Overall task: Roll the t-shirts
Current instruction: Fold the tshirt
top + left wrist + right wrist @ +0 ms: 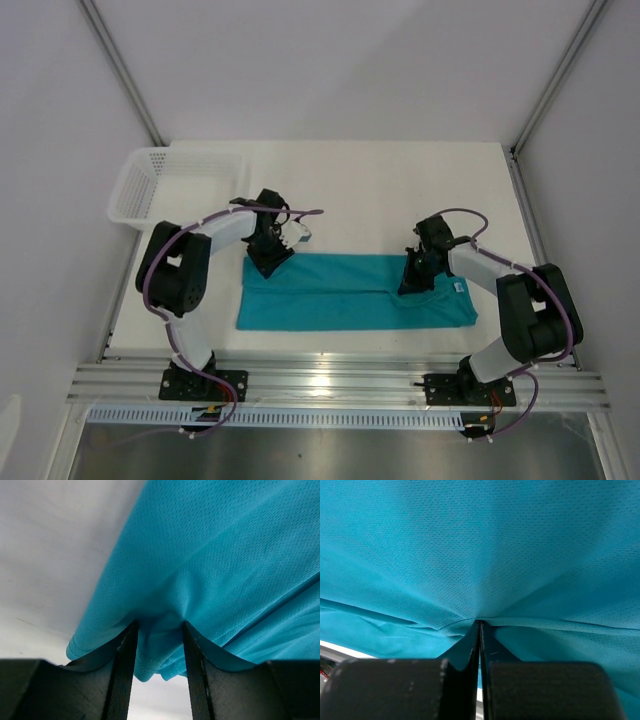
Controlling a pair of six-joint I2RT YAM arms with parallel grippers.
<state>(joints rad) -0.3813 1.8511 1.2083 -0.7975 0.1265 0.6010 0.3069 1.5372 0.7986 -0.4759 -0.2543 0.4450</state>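
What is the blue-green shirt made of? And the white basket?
Shirt: soft knitted cloth, matte; up close it shows rows of tiny dots, and it wrinkles where the right tool pinches it. Whether it is cotton or sports fabric I cannot tell. Basket: probably plastic, white and smooth; its stiff walls are a grid of small holes.

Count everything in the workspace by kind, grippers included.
teal t-shirt: 1
white mesh basket: 1
grippers: 2, the left gripper and the right gripper
Total: 4
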